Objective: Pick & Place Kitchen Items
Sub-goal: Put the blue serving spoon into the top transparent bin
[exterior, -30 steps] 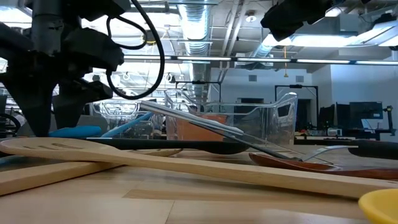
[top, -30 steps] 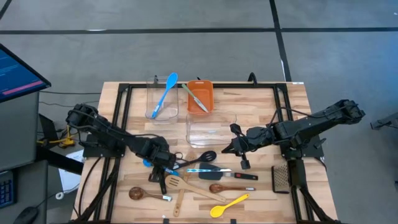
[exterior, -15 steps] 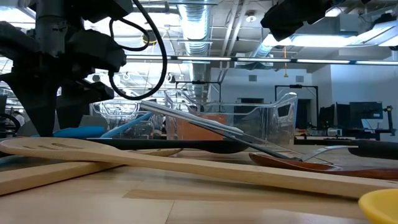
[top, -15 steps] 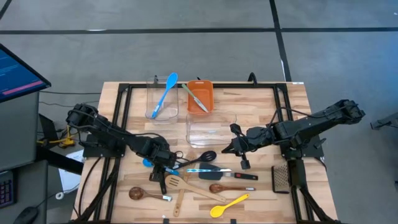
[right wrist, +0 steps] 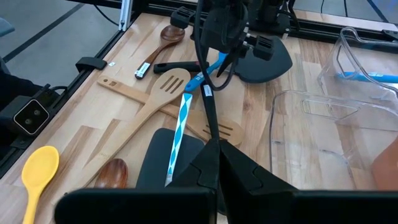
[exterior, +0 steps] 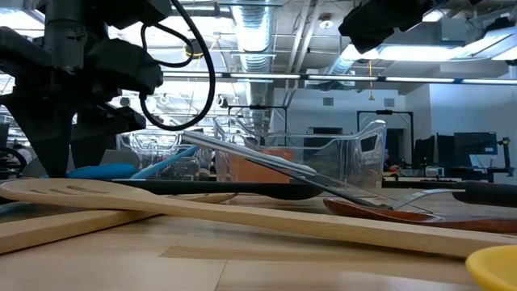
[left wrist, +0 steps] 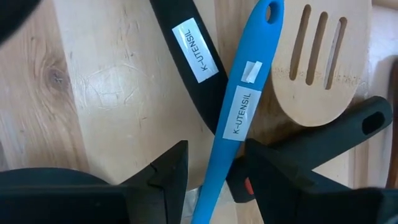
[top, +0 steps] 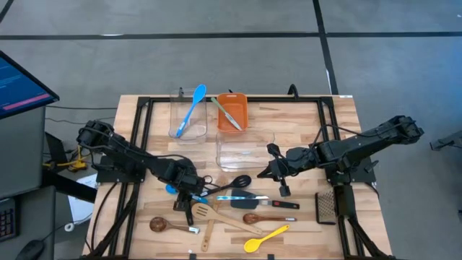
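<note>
1. The left pincer [left wrist: 211, 171] hangs low over the utensil pile on the counter [top: 303, 115], its fingers parted on either side of the blue spatula handle [left wrist: 233, 124], not visibly pressing it.
2. That handle crosses a black handle [left wrist: 193, 59], beside the slotted wooden spatula [left wrist: 323, 62].
3. The right pincer [right wrist: 211, 163] is clenched and empty, above the black turner [right wrist: 158, 158], near the clear tub [right wrist: 323, 137].
</note>
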Robot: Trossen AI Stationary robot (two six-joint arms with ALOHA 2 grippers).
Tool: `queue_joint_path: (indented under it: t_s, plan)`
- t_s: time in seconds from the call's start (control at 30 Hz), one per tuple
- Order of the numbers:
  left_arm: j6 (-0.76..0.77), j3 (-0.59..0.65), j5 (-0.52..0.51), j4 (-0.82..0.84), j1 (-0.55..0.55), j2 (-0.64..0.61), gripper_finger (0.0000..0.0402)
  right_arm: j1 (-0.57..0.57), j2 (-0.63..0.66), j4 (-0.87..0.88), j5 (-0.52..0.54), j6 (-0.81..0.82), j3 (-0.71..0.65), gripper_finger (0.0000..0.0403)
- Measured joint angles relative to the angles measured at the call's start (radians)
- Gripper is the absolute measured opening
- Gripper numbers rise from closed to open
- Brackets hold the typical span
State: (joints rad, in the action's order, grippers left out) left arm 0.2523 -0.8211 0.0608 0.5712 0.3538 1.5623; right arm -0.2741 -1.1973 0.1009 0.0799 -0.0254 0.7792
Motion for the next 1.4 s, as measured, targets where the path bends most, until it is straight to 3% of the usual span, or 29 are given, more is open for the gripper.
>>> queue_joint_path:
  t_s: [0.57, 0.97, 1.4]
  plan:
    - [0.045, 0.058, 0.001, -0.058, 0.0, 0.002, 0.014, 0.0, 0.0, 0.0, 0.0, 0.0, 0.0, 0.0]
    - [0.044, 0.058, 0.046, -0.057, 0.0, 0.002, 0.0015, 0.0, 0.0, 0.0, 0.0, 0.0, 0.0, 0.0]
    - [0.05, 0.053, 0.042, -0.007, 0.0, -0.079, 0.0013, 0.0, 0.0, 0.008, 0.0, 0.0, 0.0, 0.0]
